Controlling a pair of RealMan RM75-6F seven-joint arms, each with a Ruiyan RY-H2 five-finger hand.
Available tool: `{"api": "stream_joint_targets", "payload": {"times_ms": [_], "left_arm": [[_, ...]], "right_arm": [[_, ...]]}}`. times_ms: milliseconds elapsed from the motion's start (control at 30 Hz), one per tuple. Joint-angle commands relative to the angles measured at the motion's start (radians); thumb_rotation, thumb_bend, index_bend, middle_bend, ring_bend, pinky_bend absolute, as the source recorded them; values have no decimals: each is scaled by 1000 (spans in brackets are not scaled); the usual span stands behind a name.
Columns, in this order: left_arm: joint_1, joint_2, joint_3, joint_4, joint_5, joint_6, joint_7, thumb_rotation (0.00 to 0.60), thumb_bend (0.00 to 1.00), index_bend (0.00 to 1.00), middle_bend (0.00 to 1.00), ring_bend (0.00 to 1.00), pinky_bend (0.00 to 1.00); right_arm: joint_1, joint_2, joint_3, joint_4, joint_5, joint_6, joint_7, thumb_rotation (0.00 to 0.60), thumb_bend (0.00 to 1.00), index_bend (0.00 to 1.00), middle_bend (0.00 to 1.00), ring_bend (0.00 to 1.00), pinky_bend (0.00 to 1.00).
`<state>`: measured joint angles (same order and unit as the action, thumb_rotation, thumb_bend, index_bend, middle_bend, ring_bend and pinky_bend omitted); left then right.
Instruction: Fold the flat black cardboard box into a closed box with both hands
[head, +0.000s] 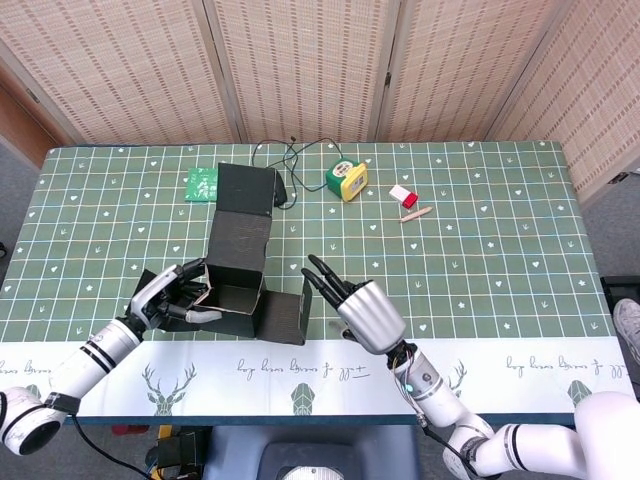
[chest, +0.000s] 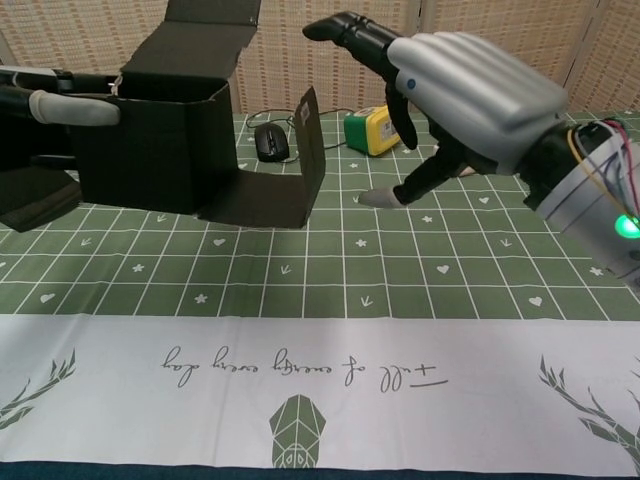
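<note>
Here the half-formed box (head: 240, 262) stands upright near the table's (head: 480, 260) front edge, lid flap raised. The left hand (head: 172, 296) grips its left wall, fingers curled over the rim. The right hand (head: 362, 310) hovers beside the box's side flap, fingers spread, holding nothing.

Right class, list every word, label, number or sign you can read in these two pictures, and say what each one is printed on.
Cursive script on the tablecloth's white border: upside down in the chest view, too stylised to read reliably.
Deer-head emblems on the same border: pictures only, no words.
Green packet: print too small to read.
Yellow and green box: label blurred.
Black cardboard box: small label on the side flap, too small to read.
</note>
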<state>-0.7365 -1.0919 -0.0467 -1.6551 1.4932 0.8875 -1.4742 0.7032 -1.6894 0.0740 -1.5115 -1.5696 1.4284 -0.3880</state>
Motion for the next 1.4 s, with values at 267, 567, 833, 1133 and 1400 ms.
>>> {"api": "stream_joint_targets", "payload": {"times_ms": [267, 567, 833, 1133, 1400], "left_arm": [[-2, 33, -19, -34, 0, -26, -58, 600, 94, 292, 290, 674, 982], [2, 55, -24, -45, 26, -26, -95, 600, 94, 289, 290, 674, 982], [6, 40, -4, -33, 50, -30, -28, 600, 94, 288, 289, 673, 982], [10, -22, 18, 15, 54, -38, 58, 600, 94, 286, 290, 673, 982], [13, -82, 38, 70, 67, -34, 104, 600, 94, 277, 290, 673, 982]], "right_arm": [[-12, -147, 26, 183, -91, 53, 103, 600, 0, 0, 0, 642, 944], [-8, -228, 50, 278, -136, 80, 144, 600, 0, 0, 0, 620, 944], [39, -328, 113, 406, -164, 113, 181, 600, 4, 0, 0, 615, 944], [125, -300, 129, 439, -203, 27, 147, 600, 62, 0, 0, 616, 944], [167, -301, 110, 465, -187, -76, 129, 600, 85, 0, 55, 651, 944]]}}
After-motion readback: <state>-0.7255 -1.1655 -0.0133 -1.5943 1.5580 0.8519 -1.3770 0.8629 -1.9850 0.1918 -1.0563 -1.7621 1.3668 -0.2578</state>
